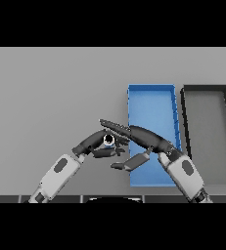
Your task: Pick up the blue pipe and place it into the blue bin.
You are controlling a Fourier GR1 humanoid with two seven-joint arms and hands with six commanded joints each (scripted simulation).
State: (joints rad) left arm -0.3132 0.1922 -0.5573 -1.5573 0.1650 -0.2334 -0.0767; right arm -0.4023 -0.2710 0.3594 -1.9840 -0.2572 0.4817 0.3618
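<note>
The left robot hand [92,141] pinched the blue pipe [108,140] just left of the blue bin [151,97]; the right robot hand [146,138] was spread beside it. The pipe looked light, stiff and slippery, best held mid-length.

Head view, steeply down on table [46,97]

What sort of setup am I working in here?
Likely a bare sorting bench: a plain grey table holding a blue bin beside a black bin, both open-topped, with nothing else set out.
</note>
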